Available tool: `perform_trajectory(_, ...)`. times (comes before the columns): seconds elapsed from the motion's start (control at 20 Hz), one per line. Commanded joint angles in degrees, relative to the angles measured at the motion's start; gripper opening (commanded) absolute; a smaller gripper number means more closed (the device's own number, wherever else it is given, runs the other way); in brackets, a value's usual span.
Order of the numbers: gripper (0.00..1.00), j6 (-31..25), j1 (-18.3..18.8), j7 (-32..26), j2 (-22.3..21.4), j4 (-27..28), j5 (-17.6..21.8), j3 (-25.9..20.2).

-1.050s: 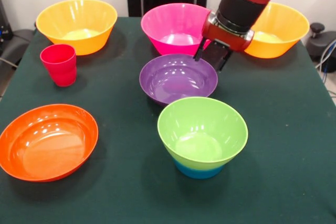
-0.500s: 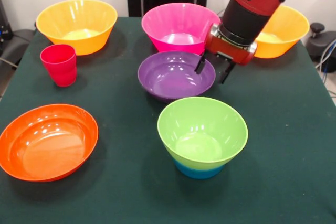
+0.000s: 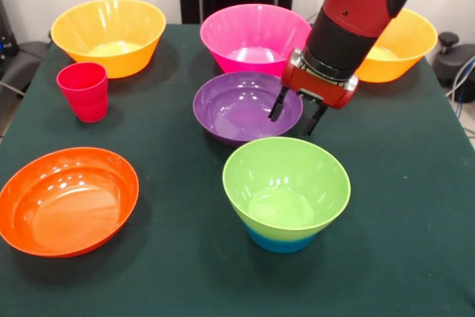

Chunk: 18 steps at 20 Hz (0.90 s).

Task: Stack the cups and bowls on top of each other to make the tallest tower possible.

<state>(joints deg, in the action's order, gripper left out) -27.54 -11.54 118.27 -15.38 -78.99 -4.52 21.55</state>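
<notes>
The glossy, round purple bowl (image 3: 245, 107) sits shallow on the dark green cloth (image 3: 401, 206), its rim straddled by the gripper (image 3: 295, 117), fingers fully parted.

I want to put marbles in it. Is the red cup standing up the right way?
Yes, upright. The red cup stands on the table with its open mouth up and its ridged lower half down.

A dark green cloth-covered table (image 3: 415, 220) carries two large yellow-orange plastic bowls (image 3: 108, 35) (image 3: 397, 42) at its far corners, a large pink plastic bowl (image 3: 252, 37) between them, a ridged red plastic cup (image 3: 83, 91), a wide purple bowl (image 3: 241, 107), a wide orange bowl (image 3: 67, 200), and a lime green bowl nested on a small blue bowl (image 3: 286, 191).
</notes>
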Motion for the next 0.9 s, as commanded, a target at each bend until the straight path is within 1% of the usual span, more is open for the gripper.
perform_trajectory(0.05, 1.0, -5.8, 0.8, 0.3, 1.3, 3.7, 2.3, -6.0)
perform_trajectory(0.3, 1.0, -7.4, 1.0, -0.1, 1.8, 4.9, 2.5, -5.7)
perform_trajectory(0.55, 1.0, -8.1, 1.2, 1.1, 1.8, 4.0, 1.6, -6.1)
perform_trajectory(0.75, 1.0, -9.9, 1.1, 1.8, 2.1, 5.3, 0.9, -6.1)
perform_trajectory(0.9, 1.0, -9.6, 1.0, 2.4, 1.8, 4.6, 0.7, -6.3)
